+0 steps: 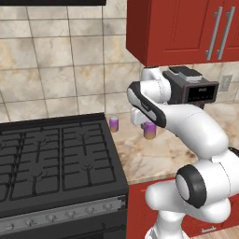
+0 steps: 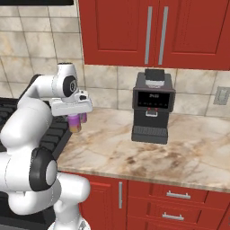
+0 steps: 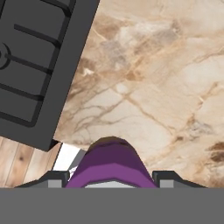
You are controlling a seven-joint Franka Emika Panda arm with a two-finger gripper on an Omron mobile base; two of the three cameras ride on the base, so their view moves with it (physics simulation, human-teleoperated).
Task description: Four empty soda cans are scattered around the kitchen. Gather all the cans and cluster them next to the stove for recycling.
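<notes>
Placed: one purple soda can (image 1: 114,123) stood on the bench (image 1: 154,156) beside the stove (image 1: 56,158).
Tool (image 1: 149,125): clenched on a second purple can (image 1: 150,131), held above the bench.
Left: this can to be set down; two more cans to be fetched.

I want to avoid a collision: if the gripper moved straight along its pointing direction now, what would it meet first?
Probably the bare countertop beside the stove. The gripper, holding a purple can, points down at it; its height above is unclear.

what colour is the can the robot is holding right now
Purple, fading to a tan base. The held can shows best in the left base view, clamped in the end effector.
</notes>
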